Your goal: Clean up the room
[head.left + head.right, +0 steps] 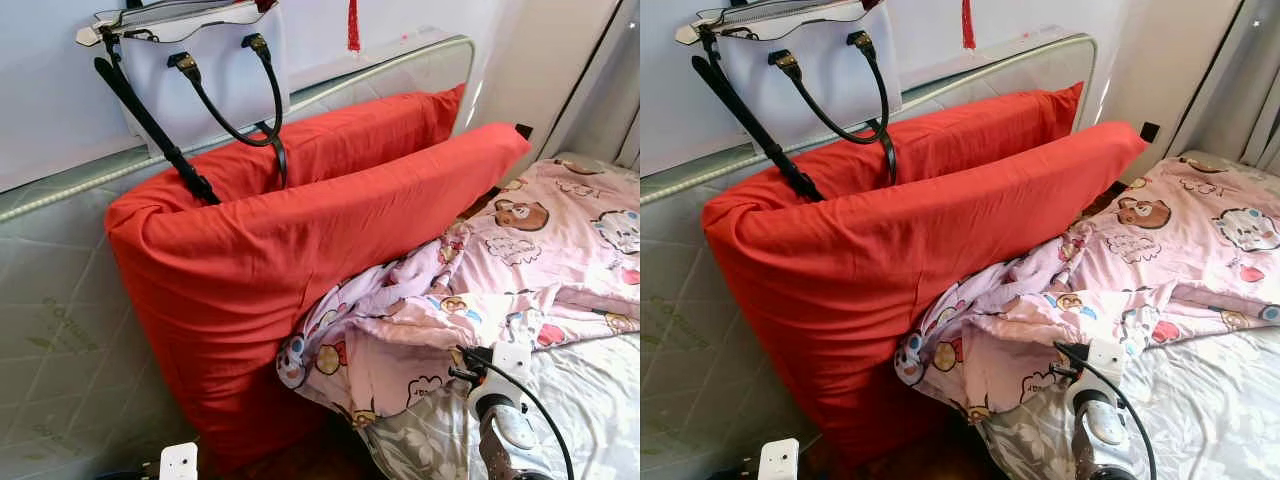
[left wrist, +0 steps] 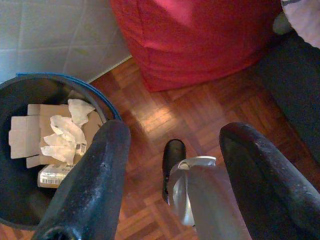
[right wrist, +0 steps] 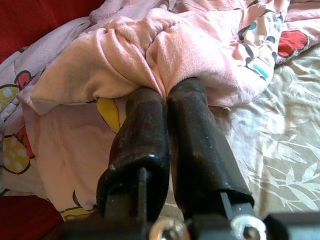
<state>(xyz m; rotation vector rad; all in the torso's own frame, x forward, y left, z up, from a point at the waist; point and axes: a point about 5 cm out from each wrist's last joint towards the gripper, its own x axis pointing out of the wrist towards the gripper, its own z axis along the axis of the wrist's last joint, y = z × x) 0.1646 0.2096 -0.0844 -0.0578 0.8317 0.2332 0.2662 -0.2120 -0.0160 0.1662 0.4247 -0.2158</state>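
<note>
My right pincer (image 3: 167, 95) is pressed shut, tips nosed into a fold of the pink cartoon blanket (image 1: 540, 260), which lies bunched at the bed's head edge against one large folded red cushion (image 1: 300, 240); probably pinching it to straighten. My left pincer (image 2: 172, 150) hangs wide, holding nothing, over the wood floor (image 2: 165, 115) beside one bin (image 2: 30, 90) of paper scraps. One white handbag (image 1: 200, 60) sits atop the cushion.

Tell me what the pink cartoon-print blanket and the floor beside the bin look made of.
Pink cartoon-print blanket: looks like soft fleece or brushed cotton, matte and fuzzy, bunching in thick folds where the right gripper pinches it. Floor: apparently wood parquet, glossy, with small reddish-brown blocks reflecting light.
</note>
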